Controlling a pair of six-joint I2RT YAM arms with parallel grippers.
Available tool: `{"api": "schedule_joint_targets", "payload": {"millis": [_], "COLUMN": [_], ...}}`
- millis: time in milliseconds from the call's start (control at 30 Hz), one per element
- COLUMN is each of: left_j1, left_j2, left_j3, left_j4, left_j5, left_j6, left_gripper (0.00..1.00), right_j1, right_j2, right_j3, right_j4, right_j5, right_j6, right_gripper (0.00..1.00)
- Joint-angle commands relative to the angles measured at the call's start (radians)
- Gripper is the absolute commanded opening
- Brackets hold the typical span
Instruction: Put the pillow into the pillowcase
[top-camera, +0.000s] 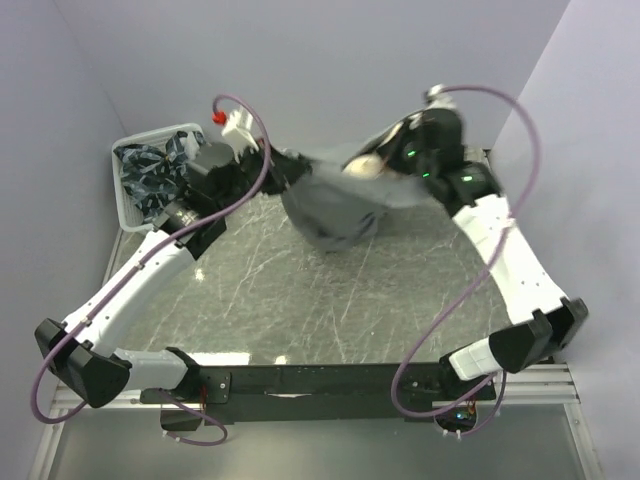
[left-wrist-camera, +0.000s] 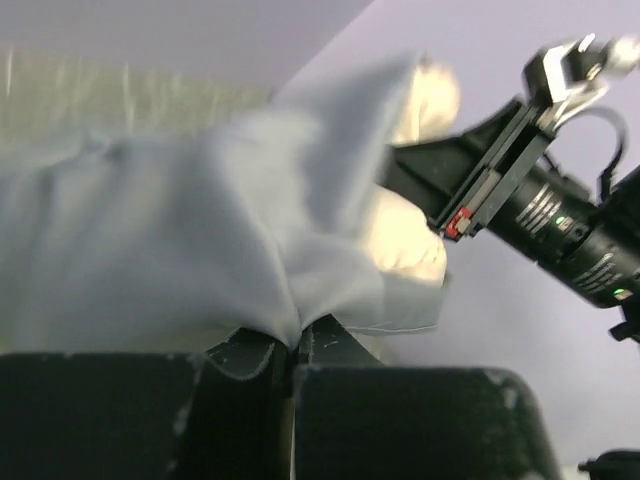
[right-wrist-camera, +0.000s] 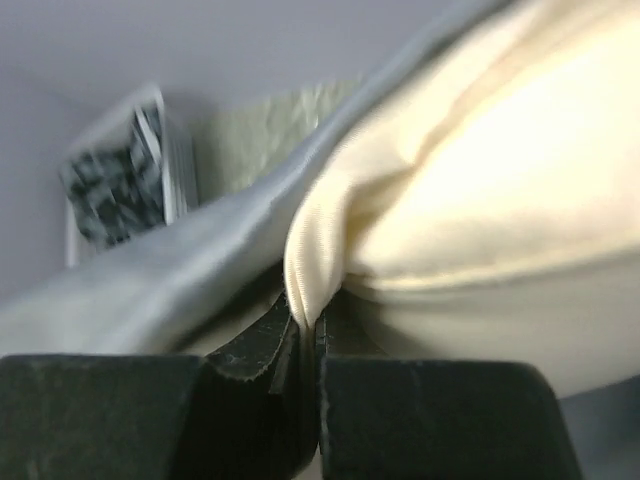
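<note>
Left arm (top-camera: 130, 280) and right arm (top-camera: 505, 255) stretch forward and inward, left fingers (left-wrist-camera: 248, 362) and right fingers (right-wrist-camera: 255, 352) pinched together.

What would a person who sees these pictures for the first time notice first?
A grey pillowcase is held up at the far middle of the table: the left hand pinches its cloth, the right hand pinches the cream pillow. A white basket of dark patterned cloths stands far left.

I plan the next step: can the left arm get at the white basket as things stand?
Probably not yet. The basket lies close beside the left arm with nothing between, but the left hand is shut on the pillowcase and would have to let go first.
</note>
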Motion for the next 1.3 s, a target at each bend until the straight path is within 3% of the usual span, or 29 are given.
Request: {"api": "schedule_joint_targets", "payload": {"millis": [0, 100, 167, 267, 400, 433, 533, 700, 900, 1033, 1133, 1267], "left_j1": [0.006, 0.007, 0.018, 0.049, 0.07, 0.073, 0.079, 0.096, 0.106, 0.106, 0.106, 0.106], "left_j2": [-0.075, -0.079, -0.09, -0.107, -0.104, -0.102, -0.096, -0.09, -0.09, -0.096, -0.104, -0.124], "left_j3": [-0.133, -0.165, -0.195, -0.235, -0.213, -0.215, -0.215, -0.207, -0.205, -0.227, -0.233, -0.235], "left_j4": [0.008, -0.082, -0.084, -0.043, -0.037, -0.027, -0.014, 0.0, 0.002, -0.015, -0.035, -0.056], "left_j5": [0.102, 0.081, 0.082, 0.105, 0.103, 0.104, 0.104, 0.084, 0.095, 0.099, 0.09, 0.076], "left_j6": [-0.077, -0.024, -0.019, -0.057, -0.1, -0.105, -0.128, -0.165, -0.171, -0.16, -0.143, -0.128], "left_gripper": [0.02, 0.01, 0.01, 0.01, 0.01, 0.01, 0.01, 0.01, 0.01, 0.01, 0.01, 0.01], "right_j1": [0.121, 0.144, 0.15, 0.15, 0.15, 0.149, 0.137, 0.036, -0.127, -0.091, -0.011, 0.002], "right_j2": [-0.017, -0.031, -0.041, -0.052, -0.115, -0.136, -0.222, -0.362, -0.419, -0.448, -0.471, -0.427], "right_j3": [-0.112, -0.176, -0.198, -0.189, -0.213, -0.235, -0.345, -0.564, -0.785, -1.009, -1.153, -1.241], "right_j4": [0.133, 0.169, 0.177, 0.146, 0.103, 0.103, 0.112, 0.172, 0.264, 0.457, 0.59, 0.724], "right_j5": [0.057, 0.028, 0.031, 0.065, 0.112, 0.129, 0.224, 0.203, -0.004, -0.162, -0.112, -0.047], "right_j6": [-0.064, -0.051, -0.054, -0.073, -0.087, -0.085, -0.064, 0.007, 0.021, 0.064, 0.093, 0.114], "right_gripper": [0.0, 0.02, 0.2, 0.37, 0.55, 0.65, 0.74, 0.78, 0.78, 0.7, 0.7, 0.69]}}
